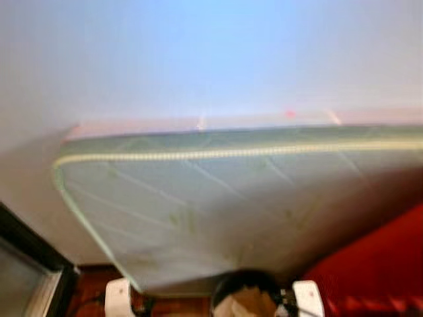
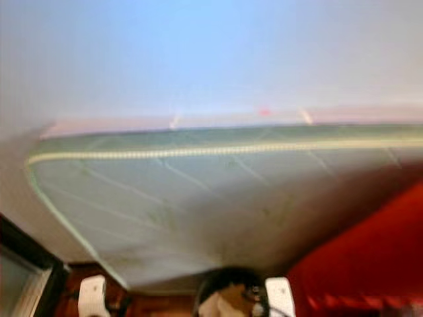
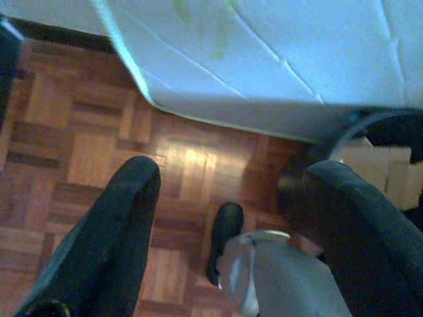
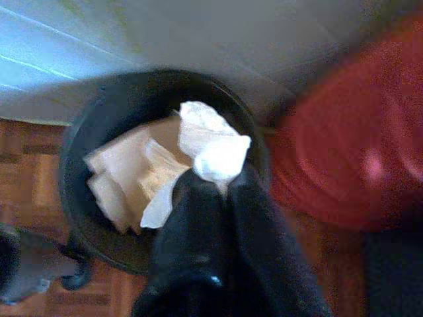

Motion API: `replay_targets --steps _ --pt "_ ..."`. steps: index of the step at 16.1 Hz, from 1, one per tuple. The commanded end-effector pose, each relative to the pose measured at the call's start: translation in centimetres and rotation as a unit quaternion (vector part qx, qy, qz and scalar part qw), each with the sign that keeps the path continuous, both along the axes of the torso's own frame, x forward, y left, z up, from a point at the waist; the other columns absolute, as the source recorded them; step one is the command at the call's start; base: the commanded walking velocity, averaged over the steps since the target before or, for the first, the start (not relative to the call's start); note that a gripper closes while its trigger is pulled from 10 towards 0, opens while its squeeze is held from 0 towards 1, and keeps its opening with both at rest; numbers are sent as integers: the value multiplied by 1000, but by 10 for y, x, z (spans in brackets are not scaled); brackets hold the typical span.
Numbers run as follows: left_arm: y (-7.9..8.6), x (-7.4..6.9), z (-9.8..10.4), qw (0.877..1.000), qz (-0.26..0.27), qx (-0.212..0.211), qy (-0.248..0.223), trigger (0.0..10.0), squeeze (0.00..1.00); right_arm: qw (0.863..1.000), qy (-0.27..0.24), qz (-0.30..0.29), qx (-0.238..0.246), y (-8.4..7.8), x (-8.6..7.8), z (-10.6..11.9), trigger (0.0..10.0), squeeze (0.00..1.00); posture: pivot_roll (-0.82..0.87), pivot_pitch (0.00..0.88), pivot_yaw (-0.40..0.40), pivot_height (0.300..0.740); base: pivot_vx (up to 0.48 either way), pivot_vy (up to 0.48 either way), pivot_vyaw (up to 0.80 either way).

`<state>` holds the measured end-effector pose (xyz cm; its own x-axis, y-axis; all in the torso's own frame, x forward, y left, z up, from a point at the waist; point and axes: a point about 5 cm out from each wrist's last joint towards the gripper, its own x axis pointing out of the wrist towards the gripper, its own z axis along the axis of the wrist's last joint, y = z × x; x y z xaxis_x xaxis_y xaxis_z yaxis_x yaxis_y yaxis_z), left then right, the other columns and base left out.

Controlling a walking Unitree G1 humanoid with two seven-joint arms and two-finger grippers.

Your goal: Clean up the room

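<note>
The mattress (image 1: pixel 218 205) is pale grey-green, quilted in diamond lines with a cream piped edge. The floor (image 3: pixel 73 152) is reddish-brown parquet in small blocks. The bin (image 4: pixel 92 125) is black, holding tan paper (image 4: pixel 122 175); the crumpled tissue (image 4: pixel 215 148) is white. The red cushion (image 4: pixel 357 139) is plain.

Room: pale bluish wall (image 1: pixel 211 53) at top, lit unevenly. A quilted mattress (image 1: pixel 218 198) with corded edge leans against it — lower corner just beyond the left claw (image 3: pixel 225 191). Wood parquet floor (image 3: pixel 79 145) below, glare patch ahead of the claw. Red furniture (image 1: pixel 377 264) to the right — blurred. Dark frame (image 1: pixel 33 257) at left.
</note>
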<state>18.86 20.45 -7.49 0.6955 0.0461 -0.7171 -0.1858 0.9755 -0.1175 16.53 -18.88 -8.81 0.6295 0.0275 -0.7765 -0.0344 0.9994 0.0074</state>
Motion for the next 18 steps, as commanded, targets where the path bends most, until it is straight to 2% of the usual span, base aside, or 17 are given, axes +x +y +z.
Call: replay_targets --steps 1,6,8,10,12,16,18 --pt "-4 3 1 1000 -6 -3 -12 10000 0 1000 4 -13 10 -4 -6 -2 10000 0 39 0 -23 740 0 0 0" --pt "-1 41 29 993 5 -17 -117 10000 0 997 -68 15 40 13 28 15 10000 0 43 0 -26 740 0 0 0" --pt "-2 57 44 984 0 -19 -175 10000 0 995 -91 18 44 20 41 21 10000 0 37 0 -20 740 0 0 0" --pt "-2 65 53 978 7 -20 -207 10000 0 993 -110 16 50 24 56 30 10000 0 39 0 -20 740 0 0 0" --pt "-6 77 69 966 -4 -13 -259 10000 0 988 -146 11 58 26 72 41 10000 0 47 0 -19 740 0 0 0" --pt "-6 81 81 953 -9 -5 -302 10000 0 977 -199 17 76 28 90 58 10000 0 50 0 -21 740 0 0 0" --pt "-9 81 82 952 -15 -5 -306 10000 0 974 -212 20 81 30 95 62 10000 0 48 0 -21 740 0 0 0"
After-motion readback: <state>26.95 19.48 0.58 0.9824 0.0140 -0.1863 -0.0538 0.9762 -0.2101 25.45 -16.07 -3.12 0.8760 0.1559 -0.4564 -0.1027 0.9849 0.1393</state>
